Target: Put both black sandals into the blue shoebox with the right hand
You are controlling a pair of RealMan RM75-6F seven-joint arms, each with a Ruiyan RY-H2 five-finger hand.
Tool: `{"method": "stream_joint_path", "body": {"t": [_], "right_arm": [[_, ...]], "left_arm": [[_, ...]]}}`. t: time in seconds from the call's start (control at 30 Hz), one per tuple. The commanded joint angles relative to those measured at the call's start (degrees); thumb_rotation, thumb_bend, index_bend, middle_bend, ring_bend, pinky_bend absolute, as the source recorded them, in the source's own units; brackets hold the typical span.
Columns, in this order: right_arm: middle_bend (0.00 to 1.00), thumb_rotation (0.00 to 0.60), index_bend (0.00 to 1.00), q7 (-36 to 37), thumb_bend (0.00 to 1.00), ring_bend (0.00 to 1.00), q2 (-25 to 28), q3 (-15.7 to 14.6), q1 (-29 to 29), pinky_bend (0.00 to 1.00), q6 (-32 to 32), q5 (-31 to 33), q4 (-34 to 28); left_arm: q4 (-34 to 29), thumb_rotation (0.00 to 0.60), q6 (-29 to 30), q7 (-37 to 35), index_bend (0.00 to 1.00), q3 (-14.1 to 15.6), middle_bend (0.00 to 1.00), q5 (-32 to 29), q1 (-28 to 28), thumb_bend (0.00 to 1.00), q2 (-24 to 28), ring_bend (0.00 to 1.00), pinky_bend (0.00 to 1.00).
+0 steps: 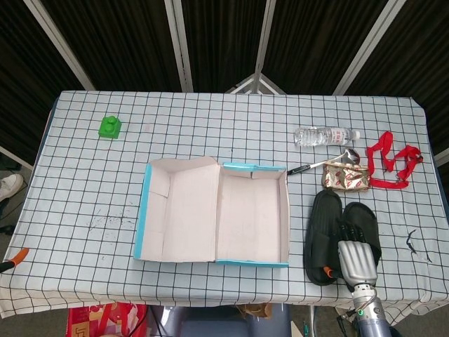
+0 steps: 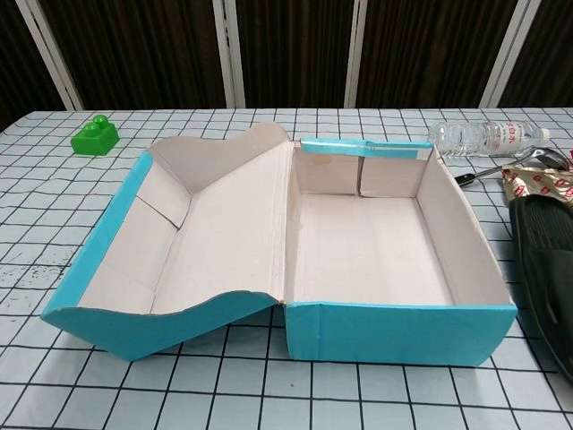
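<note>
The blue shoebox (image 1: 146, 210) lies open at the table's middle, its lid folded out to the left, and its front wall (image 2: 394, 331) is near in the chest view. Nothing is in it. Two black sandals lie side by side to its right: the left sandal (image 1: 323, 228) and the right sandal (image 1: 367, 221). My right hand (image 1: 355, 254) reaches in from the front edge, its dark fingers (image 1: 347, 228) curled over the sandals' inner edges and gripping them. One sandal (image 2: 542, 251) shows tilted up at the chest view's right edge. My left hand's orange-tipped thumb shows at the head view's left edge.
Behind the sandals lie a foil packet (image 1: 346, 177), a spoon (image 1: 326, 163), a water bottle (image 1: 324, 135) and a red strap (image 1: 393, 165). A green brick (image 1: 109, 126) sits at the far left. My left hand's orange-tipped thumb shows at the front left edge.
</note>
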Motion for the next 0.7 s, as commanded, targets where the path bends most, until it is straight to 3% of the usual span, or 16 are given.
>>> {"method": "stream_joint_path", "body": {"t": [0.03, 0.3, 0.7], "right_arm": [[0.09, 0.6, 0.56, 0.06, 0.48, 0.03, 1.47, 0.15, 0.07, 0.0, 0.82, -0.97, -1.9], [0.09, 0.6, 0.56, -1.97, 0.48, 0.03, 5.46, 1.86, 0.83, 0.0, 3.22, -2.52, -8.08], [0.09, 0.6, 0.56, -4.59, 0.48, 0.03, 13.91, 9.32, 5.89, 0.0, 2.16, 0.42, -21.12]], "left_arm": [[0.0, 0.6, 0.03, -0.01, 0.03, 0.01, 0.0, 0.04, 0.01, 0.19, 0.01, 0.0, 0.02], [-0.06, 0.6, 0.26, -0.34, 0.03, -0.02, 0.0, -0.06, 0.16, 0.19, 0.13, 0.0, 0.02], [-0.06, 0.6, 0.31, -0.75, 0.03, -0.09, 0.0, -0.18, 0.22, 0.19, 0.3, 0.0, 0.02]]}}
